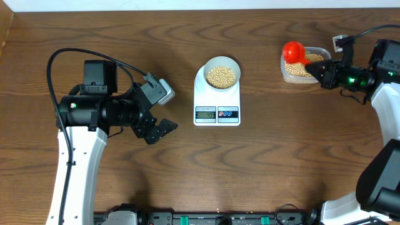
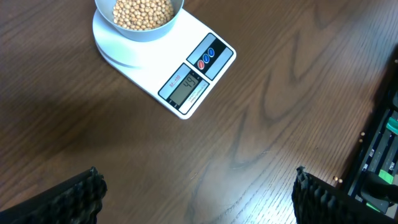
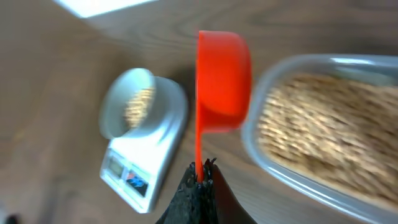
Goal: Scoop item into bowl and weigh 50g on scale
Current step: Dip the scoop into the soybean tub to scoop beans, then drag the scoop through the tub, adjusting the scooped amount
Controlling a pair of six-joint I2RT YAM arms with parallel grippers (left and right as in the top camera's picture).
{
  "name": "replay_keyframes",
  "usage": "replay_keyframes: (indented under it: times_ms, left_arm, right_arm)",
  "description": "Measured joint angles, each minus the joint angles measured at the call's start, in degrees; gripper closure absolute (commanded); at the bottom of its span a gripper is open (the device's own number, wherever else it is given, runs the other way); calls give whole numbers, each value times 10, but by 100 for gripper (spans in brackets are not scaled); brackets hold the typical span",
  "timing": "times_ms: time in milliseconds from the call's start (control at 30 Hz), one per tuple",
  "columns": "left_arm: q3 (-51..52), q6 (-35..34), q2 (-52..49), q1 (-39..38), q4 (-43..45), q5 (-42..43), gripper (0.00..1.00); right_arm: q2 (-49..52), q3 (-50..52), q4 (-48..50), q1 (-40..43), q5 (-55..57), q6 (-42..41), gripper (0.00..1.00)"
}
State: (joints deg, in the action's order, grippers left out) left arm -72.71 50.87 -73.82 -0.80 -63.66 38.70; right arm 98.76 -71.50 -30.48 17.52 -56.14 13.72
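The white scale [image 1: 200,100] sits mid-table with the pale bowl [image 1: 205,70] on it, holding tan beans [image 1: 221,76]. In the left wrist view the scale [image 2: 155,62], bowl [image 2: 143,34] and beans [image 2: 142,11] lie ahead of my left gripper [image 2: 196,199]. That gripper [image 1: 161,129] is open and empty, left of the scale. My right gripper [image 1: 315,67] is shut on the handle of a red scoop [image 1: 292,51] at the left end of the clear tub [image 1: 284,74]. The right wrist view shows the gripper [image 3: 200,177], scoop [image 3: 221,74], blurred scale [image 3: 168,118] and bowl [image 3: 109,115].
The clear tub [image 3: 261,149] at the far right holds more beans [image 3: 323,130]. A black rail with connectors [image 2: 379,162] runs along the table's near edge. Bare wood lies between the left gripper and the scale.
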Motion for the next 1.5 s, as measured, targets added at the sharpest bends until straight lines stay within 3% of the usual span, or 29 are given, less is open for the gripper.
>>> replay_keyframes:
  times_ms: [267, 767, 1200, 1500]
  left_arm:
    - [0, 0, 0, 0, 0, 0, 2]
    - [0, 0, 0, 0, 0, 0, 2]
    - [0, 0, 0, 0, 0, 0, 2]
    - [0, 0, 0, 0, 0, 0, 1]
  right_arm:
    - [0, 0, 2, -7, -137, 17, 99]
    - [0, 0, 5, -20, -172, 125, 99]
    - [0, 0, 18, 6, 37, 130, 99]
    - [0, 0, 16, -18, 213, 130, 99]
